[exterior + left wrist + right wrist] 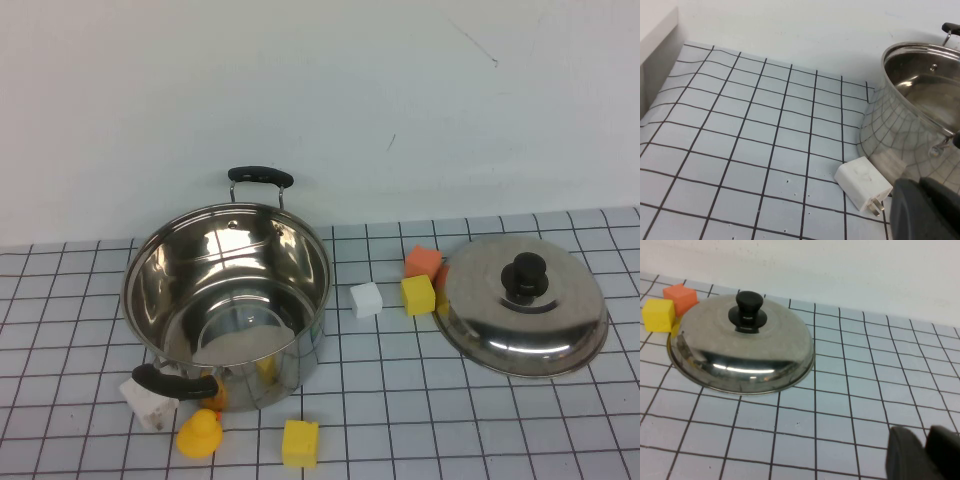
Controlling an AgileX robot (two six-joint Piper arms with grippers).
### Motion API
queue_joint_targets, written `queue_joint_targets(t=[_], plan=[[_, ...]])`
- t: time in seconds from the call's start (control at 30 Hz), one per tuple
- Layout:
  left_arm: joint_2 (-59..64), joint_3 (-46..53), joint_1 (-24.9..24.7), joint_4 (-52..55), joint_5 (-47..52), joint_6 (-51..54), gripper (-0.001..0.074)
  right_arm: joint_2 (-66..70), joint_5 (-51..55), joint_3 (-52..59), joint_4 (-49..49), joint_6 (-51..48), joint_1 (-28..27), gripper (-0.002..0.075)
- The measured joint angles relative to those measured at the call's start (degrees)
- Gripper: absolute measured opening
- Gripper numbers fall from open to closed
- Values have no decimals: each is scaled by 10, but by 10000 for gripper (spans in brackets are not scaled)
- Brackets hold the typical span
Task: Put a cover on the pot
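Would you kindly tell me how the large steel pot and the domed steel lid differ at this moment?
The large shiny steel pot stands open-mouthed on the robot's left; the domed steel lid lies dome up on the right, apart from it. The pot has two black loop handles; the lid has one black knob. The pot is deep; the lid is shallow. Both are round polished steel. Both pincers are held back, away from the pot and the lid.

The pot (227, 300) is glossy polished steel with 2 matt black handles, mirroring the grid. The lid (522, 306) is smooth, duller steel under a black plastic-looking knob (524, 277). The blocks look matt and foamy; the charger (863, 184) is smooth white plastic
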Motion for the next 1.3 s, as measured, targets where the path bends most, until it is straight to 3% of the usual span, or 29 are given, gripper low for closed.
queue_joint_targets(t=[0.8,0.97,1.13,1.3], plan=[[0,0,0,0,0,0,-3,0,0,0,22,1,0,92],[0,0,0,0,0,0,-3,0,-4,1,210,1,0,92],[0,0,0,0,0,2,-3,0,-10,4,541,4,0,92],[0,0,0,0,0,2,-3,0,-47,4,620,-40,0,92]])
